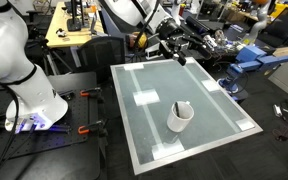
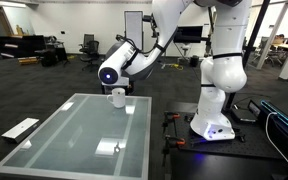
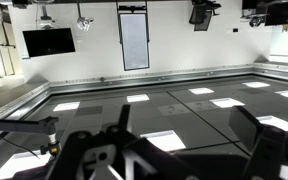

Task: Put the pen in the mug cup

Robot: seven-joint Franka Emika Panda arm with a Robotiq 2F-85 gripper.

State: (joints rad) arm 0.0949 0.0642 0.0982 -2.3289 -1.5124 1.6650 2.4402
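Gripper (image 3: 184, 122) is wide open in the wrist view: its two dark fingers (image 3: 119, 125) are far apart, it holds nothing and it touches nothing. The white mug cup (image 1: 179, 117) stands upright on the glass counter (image 1: 144, 85), well apart from the gripper. The pen stands inside the mug.

a glass-topped table (image 1: 209, 110) is seen in both exterior views, set on dark carpet. a wooden desk (image 1: 64, 30) and a black chair (image 1: 248, 56) are placed behind it. a dark screen (image 3: 48, 42) is mounted on a white wall.
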